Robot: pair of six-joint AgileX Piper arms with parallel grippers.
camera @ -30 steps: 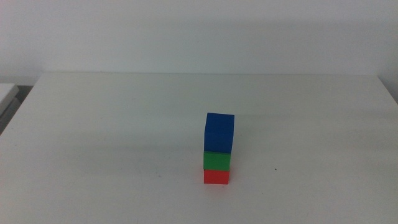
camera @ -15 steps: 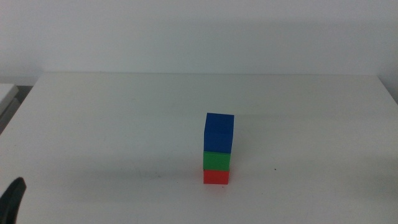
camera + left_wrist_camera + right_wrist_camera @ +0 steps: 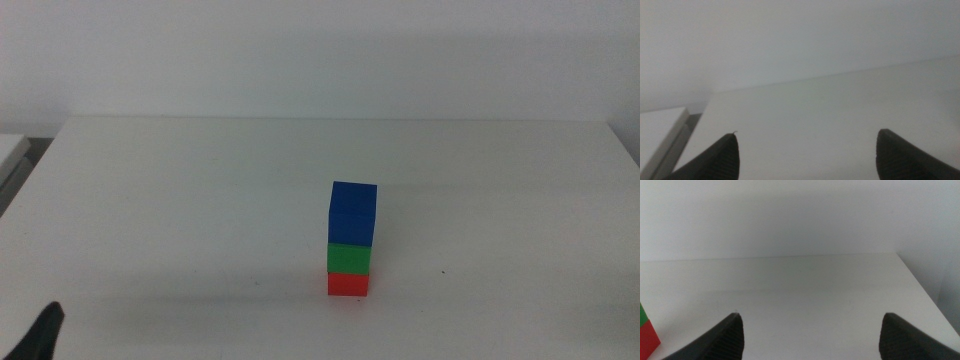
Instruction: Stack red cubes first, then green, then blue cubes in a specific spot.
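Light is even and soft across your middle view, bright but not harsh. The white desk shows no glare. Faint, diffuse shadow bands run crosswise over it, one just behind the cube stack. The blue cube reads crisp, colours saturated. At the bottom left corner a dark pincer tip is soft-edged.

Your left wrist view is dim, grey and blurred overall; the left pincer jaws are fuzzy.

Your right wrist view is brighter, with sharper desk edges; the right pincer jaws stay out of focus.
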